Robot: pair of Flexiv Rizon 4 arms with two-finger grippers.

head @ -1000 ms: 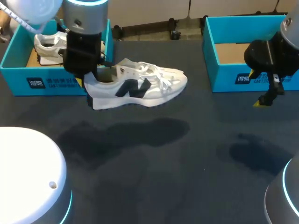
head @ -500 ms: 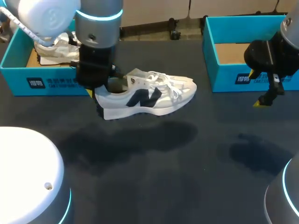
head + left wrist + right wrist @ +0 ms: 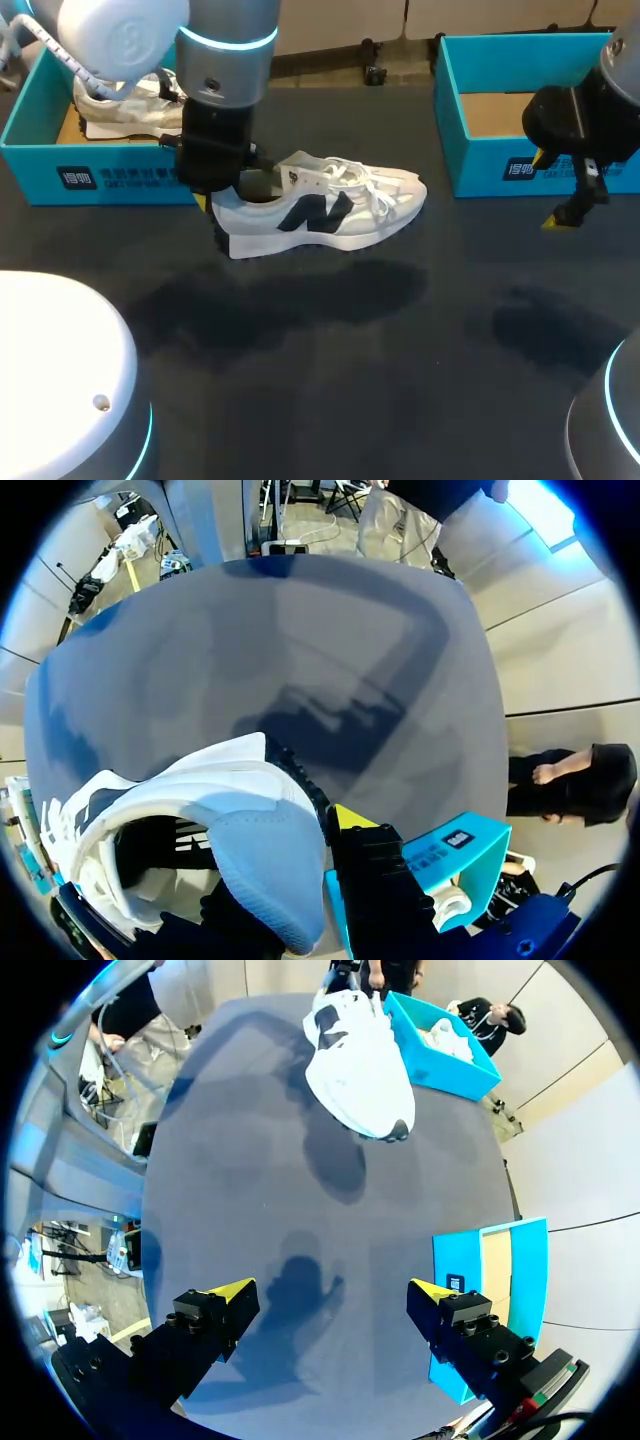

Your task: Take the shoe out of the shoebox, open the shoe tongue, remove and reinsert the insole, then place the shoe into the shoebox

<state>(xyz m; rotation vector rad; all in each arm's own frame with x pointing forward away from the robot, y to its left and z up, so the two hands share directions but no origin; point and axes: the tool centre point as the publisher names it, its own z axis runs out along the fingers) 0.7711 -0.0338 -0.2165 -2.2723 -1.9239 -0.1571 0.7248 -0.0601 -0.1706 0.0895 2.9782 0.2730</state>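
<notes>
A white sneaker (image 3: 330, 210) with a dark side logo hangs above the dark table, toe pointing right, its shadow on the cloth below. My left gripper (image 3: 215, 205) is shut on the sneaker's heel; in the left wrist view the heel collar (image 3: 250, 850) sits between the fingers, one yellow tip (image 3: 350, 815) showing outside it. The open teal shoebox (image 3: 100, 175) behind it holds a second white shoe (image 3: 120, 105). My right gripper (image 3: 570, 215) hangs open and holds nothing in front of the other teal shoebox (image 3: 520, 165). From the right wrist the sneaker (image 3: 355, 1060) shows far ahead of my right gripper (image 3: 330, 1295).
The right shoebox (image 3: 490, 1290) shows a bare cardboard floor. The left shoebox (image 3: 440, 1045) stands at the table's far side beyond the sneaker. Dark table cloth (image 3: 330, 380) spreads between the arms toward the front edge.
My left arm has carried the sneaker to the right and a little toward the front, away from the left shoebox. The right arm has stayed still.
</notes>
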